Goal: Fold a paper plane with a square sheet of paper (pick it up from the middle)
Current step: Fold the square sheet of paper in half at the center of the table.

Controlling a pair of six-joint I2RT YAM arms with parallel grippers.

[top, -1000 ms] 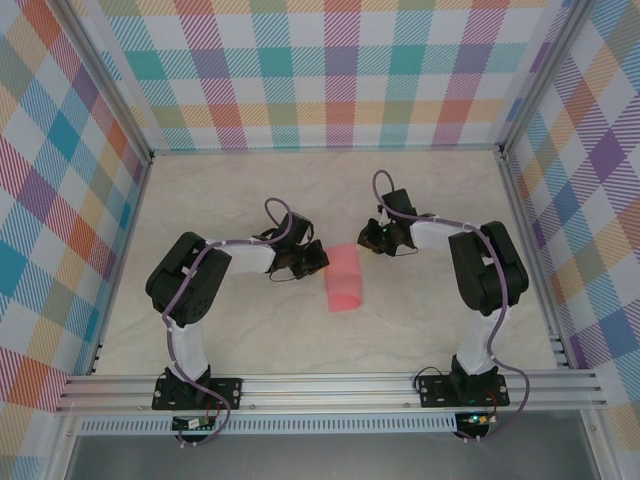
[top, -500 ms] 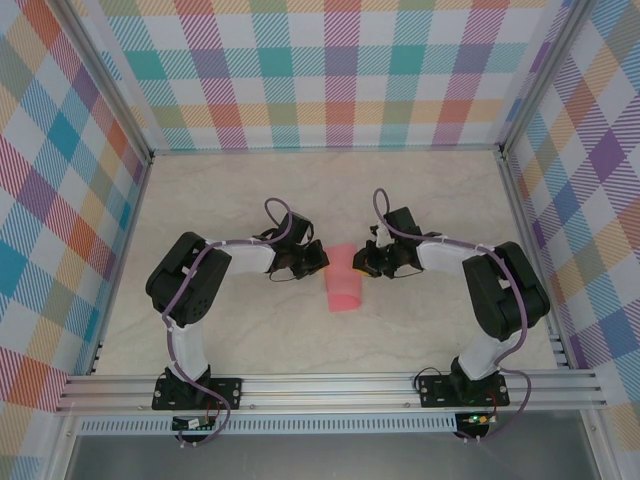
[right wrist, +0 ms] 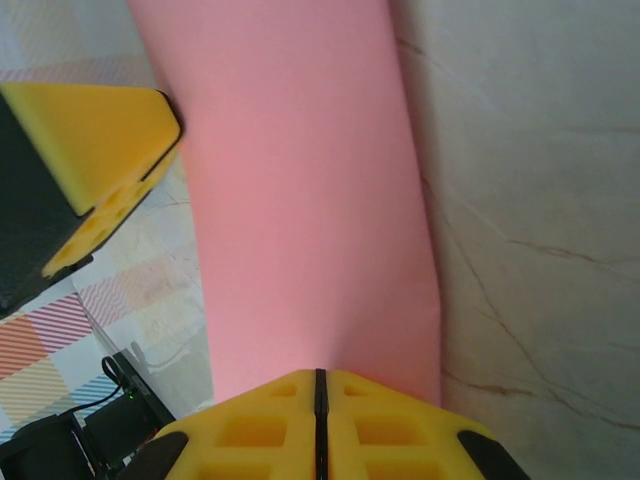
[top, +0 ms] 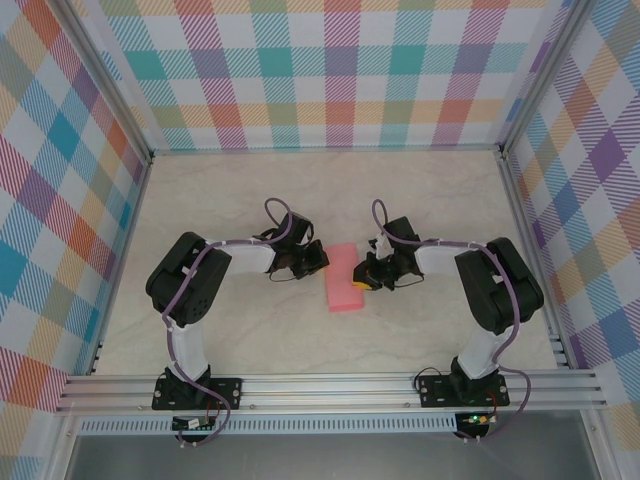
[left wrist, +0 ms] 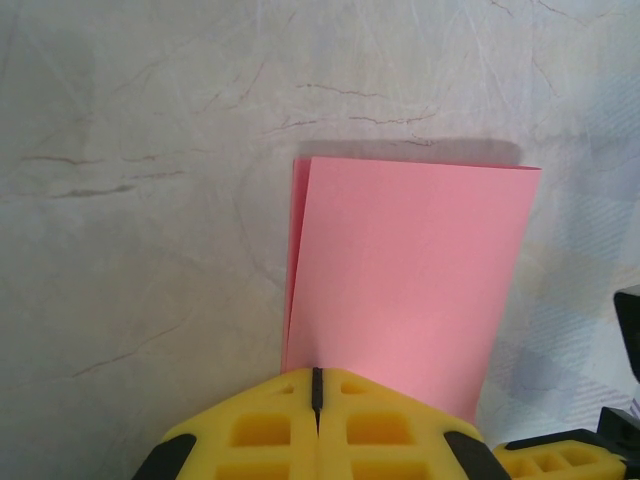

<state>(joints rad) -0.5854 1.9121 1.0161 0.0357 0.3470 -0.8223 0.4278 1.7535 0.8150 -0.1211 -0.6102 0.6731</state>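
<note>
Noted left gripper [left wrist: 317, 372] closed tight, tips at one edge of the paper [left wrist: 410, 270]. Noted right gripper [right wrist: 318, 375] closed likewise at the opposite edge; unclear whether pinching or pressing. Found paper flat mid-table [top: 250, 200], folded once into a rectangle. Judged early: nose and wing folds left.

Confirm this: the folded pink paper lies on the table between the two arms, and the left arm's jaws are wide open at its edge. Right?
No: the left arm's jaws are shut, not wide open. The left wrist view shows its yellow fingers meeting along a thin seam at the edge of the folded pink paper. The rest holds.
</note>
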